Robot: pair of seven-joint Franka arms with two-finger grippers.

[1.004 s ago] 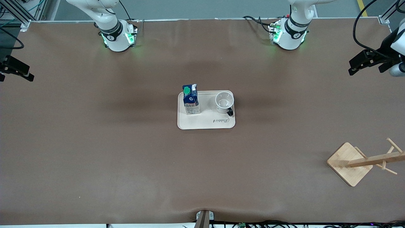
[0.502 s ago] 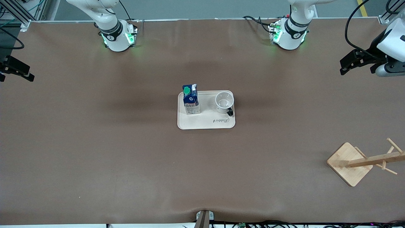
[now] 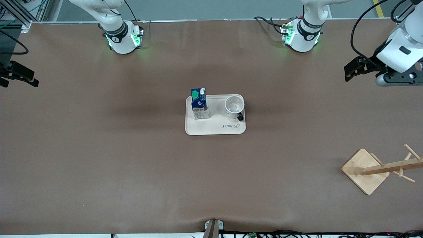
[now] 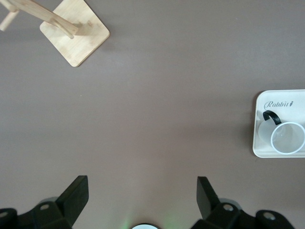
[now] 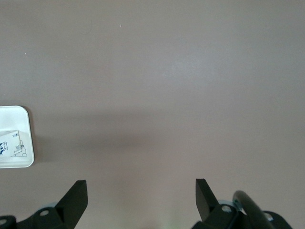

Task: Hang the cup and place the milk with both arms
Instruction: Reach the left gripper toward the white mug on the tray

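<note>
The white cup (image 3: 234,106) with a black handle stands upright on the cream tray (image 3: 215,128) at the table's middle; it also shows in the left wrist view (image 4: 287,138). The dark blue milk carton (image 3: 199,103) with a green cap stands on the same tray, toward the right arm's end; a corner of it shows in the right wrist view (image 5: 10,145). My left gripper (image 3: 352,70) is open and empty, up over the bare table at the left arm's end (image 4: 142,186). My right gripper (image 3: 20,76) is open and empty over the right arm's end (image 5: 141,188).
A wooden cup rack (image 3: 383,168) with pegs on a square base stands near the front camera at the left arm's end; it also shows in the left wrist view (image 4: 71,28). The table has a smooth brown top (image 3: 132,158).
My left gripper has moved in from the table's end toward the tray. My right gripper has shifted slightly. The cup, the milk and the tray have not moved.
</note>
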